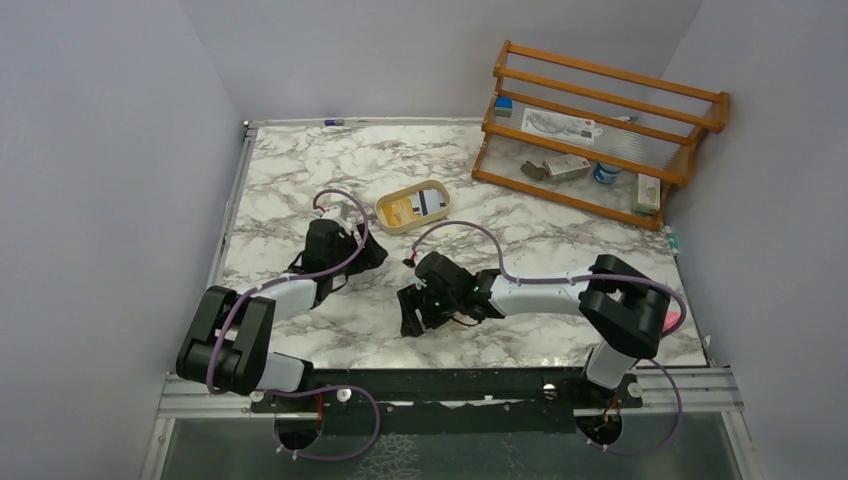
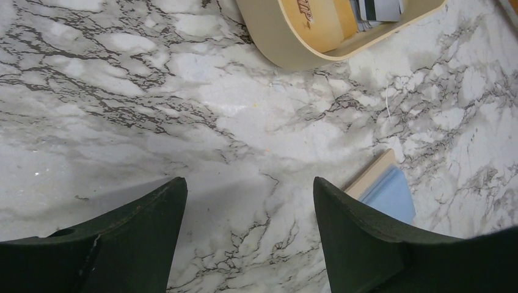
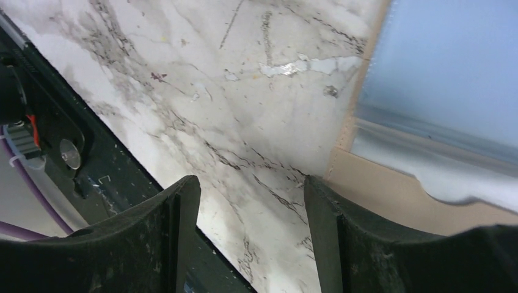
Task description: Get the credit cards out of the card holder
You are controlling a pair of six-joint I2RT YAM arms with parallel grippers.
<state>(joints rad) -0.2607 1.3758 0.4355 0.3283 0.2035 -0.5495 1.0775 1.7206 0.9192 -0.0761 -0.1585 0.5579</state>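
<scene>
- The left gripper point(image 2: 247, 183) hangs low over bare marble left of the tabletop's middle, its jaws spread wide with nothing between them.
- The right gripper point(image 3: 250, 182) hovers close to the tabletop's near edge, its jaws also well apart and empty, with marble and the table's dark edge showing in the gap.
- The card holder point(image 2: 369, 177) lies flat on the tabletop under the right gripper, just off the left gripper's right fingertip and just beside the right gripper's right finger point(image 3: 366, 244). Neither gripper touches it.
- From overhead I cannot pick the holder out; the right arm's wrist seems to cover it.
- A light blue credit card point(image 3: 452, 67) lies on the holder's tan inner face, with a strip of tan showing along its edge.
- Below that card, a clear pocket edge point(image 3: 427, 165) crosses the holder.
- An oval beige tray point(image 1: 385, 218) sits beyond the grippers, toward the far edge, with a yellow card point(image 1: 402, 208) and a dark-and-white one inside.
- A wooden rack point(image 1: 600, 120) stands at the far right corner.
</scene>
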